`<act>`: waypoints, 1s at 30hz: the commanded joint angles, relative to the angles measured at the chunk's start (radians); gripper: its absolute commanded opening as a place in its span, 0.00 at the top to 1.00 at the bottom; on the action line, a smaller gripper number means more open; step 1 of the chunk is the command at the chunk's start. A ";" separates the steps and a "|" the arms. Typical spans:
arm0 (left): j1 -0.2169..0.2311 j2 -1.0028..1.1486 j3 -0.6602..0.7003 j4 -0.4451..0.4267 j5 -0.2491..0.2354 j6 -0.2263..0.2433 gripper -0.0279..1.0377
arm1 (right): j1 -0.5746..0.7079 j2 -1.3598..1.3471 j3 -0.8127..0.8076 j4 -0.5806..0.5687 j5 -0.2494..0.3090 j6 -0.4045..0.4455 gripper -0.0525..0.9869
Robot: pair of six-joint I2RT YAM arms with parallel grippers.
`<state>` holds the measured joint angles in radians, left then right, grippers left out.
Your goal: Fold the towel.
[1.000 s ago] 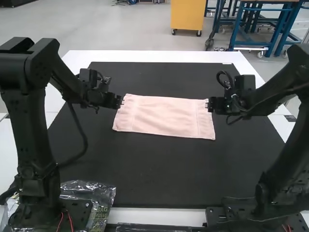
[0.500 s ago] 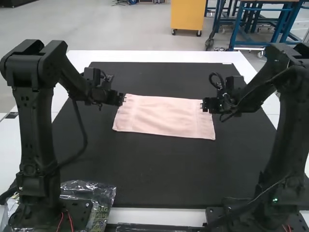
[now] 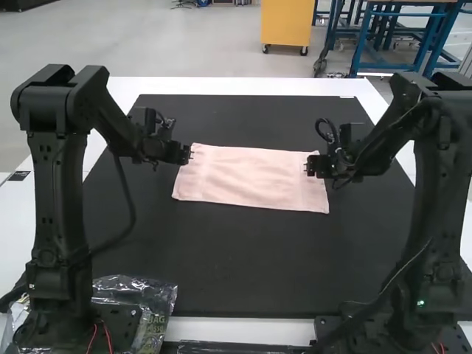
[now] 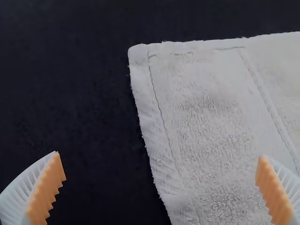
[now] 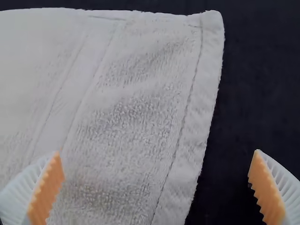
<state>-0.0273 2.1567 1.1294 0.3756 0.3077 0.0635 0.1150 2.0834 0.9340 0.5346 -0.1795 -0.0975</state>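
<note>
A: So what's been moved since a second ago? The right gripper got brought inward by the towel's far right corner, and the left gripper was nudged inward slightly.

B: Yep. Nearest, a crinkly clear bag is partly blocked by the left arm's base; its contents can't be made out.

A: Towel?

B: Laid flat on the black mat, between the arms. Fingers are spread wide on both grippers. In both wrist views it's cut off past one corner. Farthest back, a yellow cabinet and blue metal carts can be seen.
</note>
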 commanded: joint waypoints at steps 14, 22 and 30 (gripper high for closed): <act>-0.006 0.095 0.099 0.003 0.008 0.018 0.08 | 0.017 0.058 0.080 -0.010 0.014 -0.015 0.08; 0.010 0.141 0.099 0.014 0.028 0.021 0.95 | 0.015 0.058 0.075 -0.030 -0.063 -0.042 0.97; 0.044 0.098 0.118 0.003 0.087 0.001 0.95 | -0.006 0.004 0.081 -0.033 -0.063 -0.033 0.97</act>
<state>-0.0074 2.2654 1.2201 0.3862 0.3931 0.0727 0.1154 2.1273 0.9977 0.5095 -0.2081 -0.1314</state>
